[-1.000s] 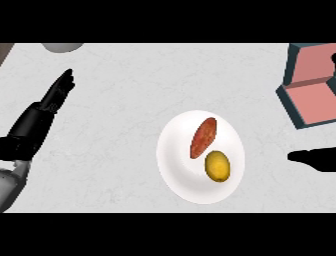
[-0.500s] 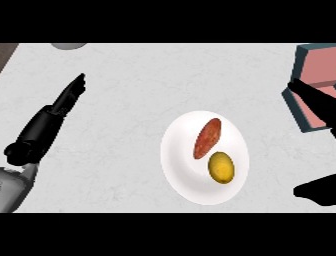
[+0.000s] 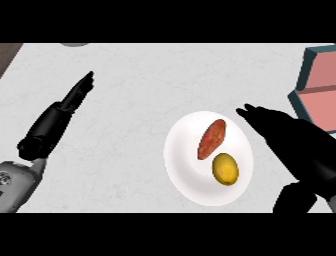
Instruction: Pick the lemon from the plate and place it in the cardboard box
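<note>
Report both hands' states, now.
Left hand: open, fingers straight, holding nothing.
Right hand: open, beside the plate, holding nothing; lemon on the plate.

plate (image 3: 182, 155): on the tabletop (image 3: 149, 75), right of centre, toward the near side
lemon (image 3: 225, 168): on the plate, in its near right part
sausage-shaped food (image 3: 213, 139): on the plate, just beyond the lemon, apart from it
cardboard box (image 3: 326, 90): at the far right of the tabletop, beyond and right of the plate
right hand (image 3: 296, 142): just right of the plate, between it and the cardboard box, fingertips pointing far and left
left hand (image 3: 60, 117): at the left, well apart from the plate
round object (image 3: 73, 44): at the far edge, left of centre
</note>
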`<action>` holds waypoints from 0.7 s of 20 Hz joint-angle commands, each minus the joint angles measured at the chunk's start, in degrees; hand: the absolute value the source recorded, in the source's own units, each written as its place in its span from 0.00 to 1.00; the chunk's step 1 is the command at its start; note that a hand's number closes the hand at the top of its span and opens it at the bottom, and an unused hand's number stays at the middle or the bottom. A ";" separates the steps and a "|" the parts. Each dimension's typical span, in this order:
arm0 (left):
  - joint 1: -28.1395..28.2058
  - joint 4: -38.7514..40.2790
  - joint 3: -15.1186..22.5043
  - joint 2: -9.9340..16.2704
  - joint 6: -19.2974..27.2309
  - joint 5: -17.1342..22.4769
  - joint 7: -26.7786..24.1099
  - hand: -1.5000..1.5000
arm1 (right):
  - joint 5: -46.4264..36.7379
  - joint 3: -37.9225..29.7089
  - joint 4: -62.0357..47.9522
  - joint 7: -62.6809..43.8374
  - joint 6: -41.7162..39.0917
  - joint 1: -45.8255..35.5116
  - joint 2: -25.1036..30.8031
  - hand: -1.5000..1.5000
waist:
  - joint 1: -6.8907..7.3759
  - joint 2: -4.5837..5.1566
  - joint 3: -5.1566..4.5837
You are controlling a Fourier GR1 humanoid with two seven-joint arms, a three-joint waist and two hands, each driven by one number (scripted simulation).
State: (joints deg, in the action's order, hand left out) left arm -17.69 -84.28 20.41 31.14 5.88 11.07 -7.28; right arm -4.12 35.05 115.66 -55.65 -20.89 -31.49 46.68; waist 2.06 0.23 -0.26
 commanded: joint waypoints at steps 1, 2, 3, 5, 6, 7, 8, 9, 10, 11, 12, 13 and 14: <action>0.59 -1.16 -1.11 -0.14 -0.36 -0.01 0.28 0.50 | 2.82 4.29 -1.06 -14.02 -6.96 -6.87 -5.96 0.00 | -0.57 -0.33 0.06; 2.29 0.52 -1.30 0.45 -1.52 -0.12 -2.95 0.50 | 4.10 3.72 -5.66 -14.25 -7.59 -10.21 -7.48 0.00 | 0.10 -0.11 -0.01; 0.70 -0.90 -0.60 -0.06 -1.02 -0.16 0.70 0.50 | 4.38 6.72 -4.04 -18.06 -6.93 -10.37 -9.48 0.00 | -0.20 -0.36 -0.02; 0.87 -0.77 -0.92 0.29 -1.49 -0.50 -0.14 0.50 | 4.69 8.34 -8.47 -18.45 -6.92 -11.30 -10.97 0.00 | -0.24 -0.30 0.01; 2.35 -0.12 -1.43 0.13 -0.73 -0.75 -1.03 0.50 | 6.53 8.04 -7.87 -21.02 -6.98 -12.87 -12.14 0.00 | -0.48 -0.42 0.00; 0.11 -0.48 -1.45 -0.22 -0.55 -1.10 1.21 0.50 | 3.10 10.97 -10.49 -19.20 -4.76 -11.55 -14.06 0.00 | -0.85 -0.29 0.10; 1.94 -1.28 -1.29 -0.25 -1.40 -0.57 0.03 0.50 | 4.37 10.20 -11.28 -20.16 -4.71 -11.55 -14.15 0.00 | -0.96 -0.37 0.10; 2.42 -0.44 -1.87 0.15 -1.12 -1.11 -1.11 0.50 | 4.98 10.69 -12.67 -23.13 -4.12 -14.36 -17.52 0.00 | -0.65 -0.37 0.05; 1.46 0.02 -1.91 -0.82 -0.99 -0.67 0.30 0.50 | 5.75 11.18 -12.79 -23.68 -4.65 -14.52 -17.63 0.00 | -1.18 -0.39 0.07; 0.96 0.65 -3.90 1.36 -2.80 0.16 -0.63 0.50 | 4.68 11.70 -16.26 -20.90 -4.21 -13.80 -17.41 0.00 | -1.06 -0.23 0.10; 2.06 -0.89 -2.25 -0.29 -1.28 -1.11 0.10 0.50 | 4.21 12.61 -16.88 -22.96 -3.25 -15.02 -20.33 0.00 | -0.98 -0.36 0.12; 2.19 -1.69 -2.84 0.20 -2.43 -0.05 1.03 0.50 | 4.76 12.23 -17.81 -22.58 -3.24 -14.79 -20.73 0.00 | -1.14 -0.38 0.15; 2.51 -3.54 -3.32 1.09 -2.57 -0.13 1.84 0.50 | 5.98 11.86 -16.94 -23.56 -3.89 -15.11 -21.05 0.00 | -1.25 -0.51 0.16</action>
State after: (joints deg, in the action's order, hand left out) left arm -15.89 -85.48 17.97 31.44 4.08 10.66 -6.85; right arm 0.47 45.86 100.62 -65.81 -21.52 -44.32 30.38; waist 1.09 -0.13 -0.15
